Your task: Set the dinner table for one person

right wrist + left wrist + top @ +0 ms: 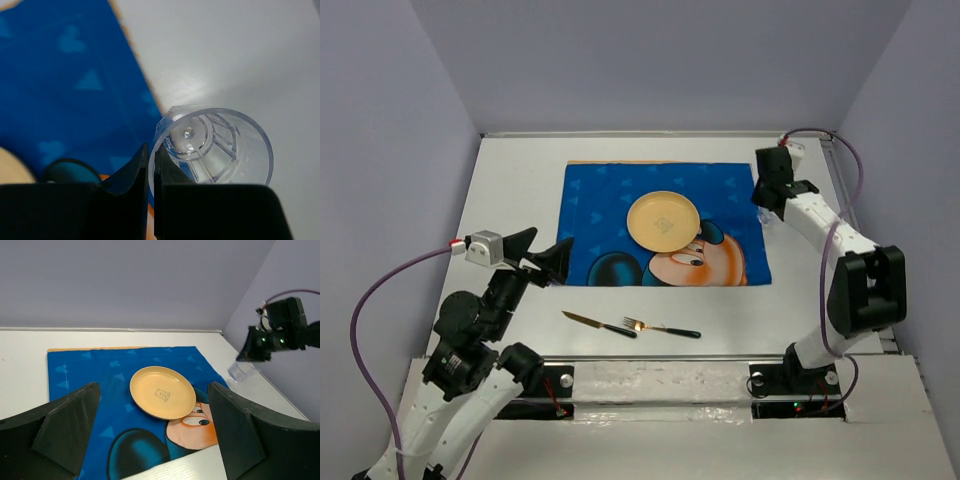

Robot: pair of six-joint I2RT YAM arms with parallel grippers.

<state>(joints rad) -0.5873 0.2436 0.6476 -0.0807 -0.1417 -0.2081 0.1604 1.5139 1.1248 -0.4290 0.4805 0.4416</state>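
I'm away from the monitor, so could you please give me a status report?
Left gripper open, beside mat. Right gripper shut on clear cup at mat's right edge. Plate on mat; knife and fork unplaced on dinner table. Nothing blocking.

White table [510, 180] w/ blue mat [605, 205]; yellow plate [663, 220] on mat, centre-right. Knife [598, 323] & fork [662, 328] roughly in line on bare table near of mat. L gripper [542, 252] spread wide by mat's near-left corner. R gripper [767, 210] at mat's right edge, faint clear cup [766, 220] under it.
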